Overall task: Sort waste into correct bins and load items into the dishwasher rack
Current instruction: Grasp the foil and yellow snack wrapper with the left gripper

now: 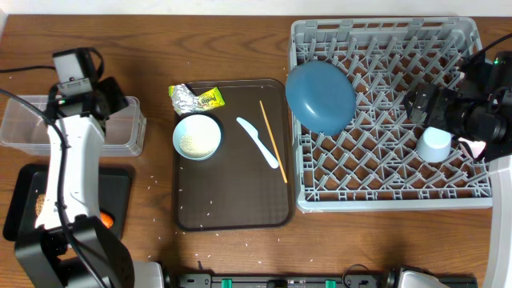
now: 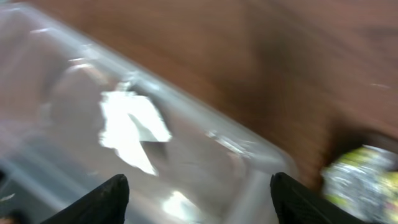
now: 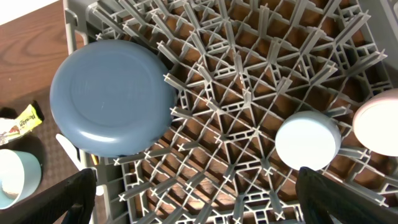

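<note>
Left claw (image 2: pixel 199 199): fingers spread wide, nothing between them; hangs over the clear plastic tub (image 1: pixel 20 128) at the counter's (image 1: pixel 200 40) left edge; wrist view blurred

Crumpled white tissue (image 2: pixel 130 127): inside the tub

Black tray (image 1: pixel 120 188): just in front of the tub, partly hidden by the left arm; orange carrot (image 1: pixel 106 218) shows at the arm's edge, in the tray

Brown serving tray (image 1: pixel 232 208): middle of the counter, carries:
- pale blue bowl (image 1: pixel 197 136), upright, rice in its bottom
- white knife (image 1: pixel 258 142), flat, beside the bowl
- wooden chopsticks (image 1: pixel 272 140), just beside the knife, on its rack side

Silver foil (image 1: pixel 182 98) and yellow wrapper (image 1: pixel 210 99): touching each other at the serving tray's far left corner

Rice grains (image 1: pixel 152 236): scattered on the counter around the serving tray

Dishwasher rack (image 1: pixel 384 24): right half of the counter, holds:
- blue plate (image 1: pixel 320 97), leaning among the pegs at the left side
- light blue cup (image 1: pixel 436 145), mouth down
- pink cup (image 3: pixel 379 121), just beside the blue one

Right claw (image 3: pixel 205 205): wide open, empty, above the rack near the cups
</note>
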Controlling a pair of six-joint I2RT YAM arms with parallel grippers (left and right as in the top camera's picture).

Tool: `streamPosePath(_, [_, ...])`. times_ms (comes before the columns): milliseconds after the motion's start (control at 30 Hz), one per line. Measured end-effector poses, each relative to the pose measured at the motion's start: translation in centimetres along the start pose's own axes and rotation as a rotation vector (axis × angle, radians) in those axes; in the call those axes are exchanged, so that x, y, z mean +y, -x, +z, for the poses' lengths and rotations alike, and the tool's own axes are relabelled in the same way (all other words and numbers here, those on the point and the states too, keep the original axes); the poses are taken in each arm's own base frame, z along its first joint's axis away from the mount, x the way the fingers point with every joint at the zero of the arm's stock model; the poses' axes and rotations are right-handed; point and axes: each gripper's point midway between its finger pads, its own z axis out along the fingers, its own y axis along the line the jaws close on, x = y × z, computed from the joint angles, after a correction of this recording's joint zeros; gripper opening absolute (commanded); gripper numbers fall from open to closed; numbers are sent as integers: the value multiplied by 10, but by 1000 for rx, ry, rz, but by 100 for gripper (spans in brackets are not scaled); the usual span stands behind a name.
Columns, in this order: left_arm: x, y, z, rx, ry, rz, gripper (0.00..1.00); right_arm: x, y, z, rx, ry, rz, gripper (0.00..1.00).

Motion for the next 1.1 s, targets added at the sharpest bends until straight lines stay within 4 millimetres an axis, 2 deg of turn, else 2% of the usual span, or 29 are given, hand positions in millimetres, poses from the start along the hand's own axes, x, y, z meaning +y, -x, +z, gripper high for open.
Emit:
streamPosePath(233, [-93,-8,-22,-33,-276,229,74,0,0,0,0,0,7,96])
streamPosePath(300, [-113,-7,-16,-60,-321,290,75,0,0,0,0,0,7,96])
streamPosePath(367, [-124,-6,-3,-71,-342,320,74,0,0,0,0,0,7,96])
streamPosePath(433, [-129,-13,21,-49,-344,340,74,0,0,0,1,0,7,97])
streamPosePath(533, [-135,-33,52,21,-361,357,71,0,-1,0,4,-1,9,96])
streamPosePath(600, [-140,-46,67,59,-381,369,63,0,-1,0,6,-1,9,96])
streamPosePath(700, [-145,-57,76,92,-413,375,61,0,-2,0,7,-2,9,96])
streamPosePath(933, [-150,-64,80,111,-440,379,56,0,-2,0,9,-2,9,96])
streamPosePath(1067, [-151,-74,94,136,-440,389,56,-1,-3,0,14,-2,11,96])
streamPosePath(1100, [-151,-76,98,138,-440,392,52,-1,-4,0,16,-3,11,96])
